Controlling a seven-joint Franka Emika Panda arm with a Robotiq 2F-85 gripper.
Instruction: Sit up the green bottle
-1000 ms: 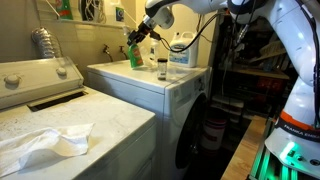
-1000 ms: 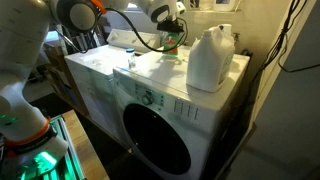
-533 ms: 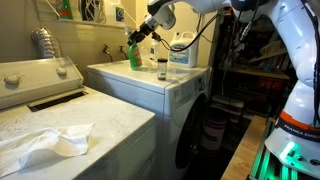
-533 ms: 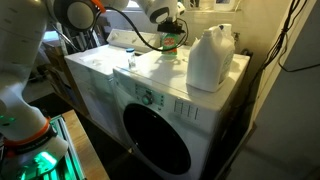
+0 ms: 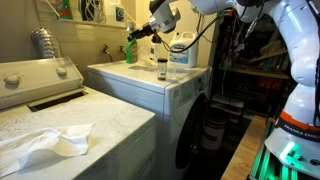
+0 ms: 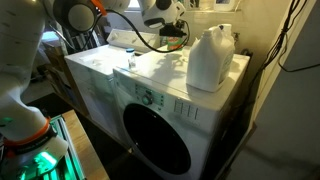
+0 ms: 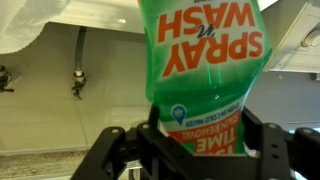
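Note:
The green bottle (image 5: 130, 50) is a bright-green plastic bottle printed "Spray n Wash". My gripper (image 5: 141, 37) is shut on it and holds it in the air above the back of the white washer's top (image 5: 130, 82), close to the wall. In the wrist view the green bottle (image 7: 200, 70) fills the middle of the picture, its label upside down, with my gripper's (image 7: 200, 140) two black fingers pressed on either side of it. In an exterior view the gripper (image 6: 174, 30) hides most of the bottle.
A big white jug with a blue label (image 5: 181, 48) (image 6: 208, 58) stands at the washer's back corner. A slim clear bottle with a dark top (image 5: 162, 68) (image 6: 130, 60) stands mid-top. A white cloth (image 5: 40, 145) lies on the neighbouring machine. Wall taps (image 7: 77, 80) are behind.
The gripper has lifted the green bottle a little higher and nearer the wall. It stays shut on it.

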